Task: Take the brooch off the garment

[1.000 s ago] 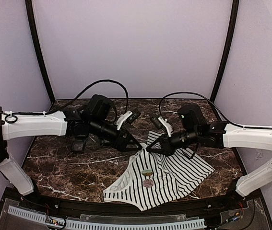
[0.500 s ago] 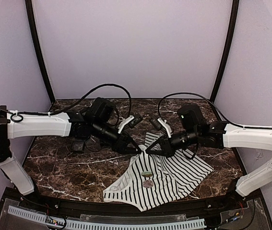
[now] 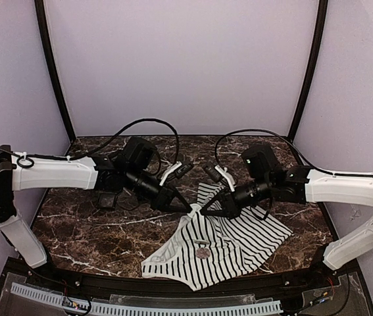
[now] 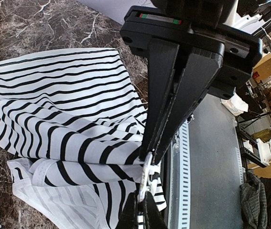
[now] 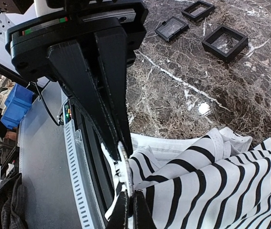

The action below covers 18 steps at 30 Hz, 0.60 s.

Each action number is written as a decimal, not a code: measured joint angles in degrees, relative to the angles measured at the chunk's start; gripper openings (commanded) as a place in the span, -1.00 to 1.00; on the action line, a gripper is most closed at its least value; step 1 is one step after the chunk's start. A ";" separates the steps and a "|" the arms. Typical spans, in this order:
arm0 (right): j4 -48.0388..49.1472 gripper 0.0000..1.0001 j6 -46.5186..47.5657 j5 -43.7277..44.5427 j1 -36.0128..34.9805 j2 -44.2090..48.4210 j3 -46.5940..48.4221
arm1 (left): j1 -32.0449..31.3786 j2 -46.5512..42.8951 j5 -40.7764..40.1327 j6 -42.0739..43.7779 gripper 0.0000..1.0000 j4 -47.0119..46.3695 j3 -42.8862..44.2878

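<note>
You have the left gripper (image 3: 191, 209) and right gripper (image 3: 204, 212) pinched shut on the white upper edge of the striped top (image 3: 239, 240), mid-frame; its brooch (image 3: 203, 251) lies below, toward bottom centre.

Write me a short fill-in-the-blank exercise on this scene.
1. The soft white fabric garment has thin ____ stripes.
2. The left gripper and right gripper are both ____ on its plain white edging.
3. The right wrist view shows ____ small square black boxes on the dark marble table.
Missing words: black; shut; three.
</note>
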<state>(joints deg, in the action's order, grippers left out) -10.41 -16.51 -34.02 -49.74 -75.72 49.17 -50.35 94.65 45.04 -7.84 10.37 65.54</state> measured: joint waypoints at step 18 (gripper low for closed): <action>20.26 0.57 -12.15 7.32 -0.39 10.10 -12.61 | 0.09 -7.08 -3.67 -5.51 -0.98 -15.04 -10.99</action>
<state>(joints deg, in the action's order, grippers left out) 9.85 -28.67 -26.70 -50.13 -65.63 36.56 -50.26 87.57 41.36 -13.34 -4.67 54.54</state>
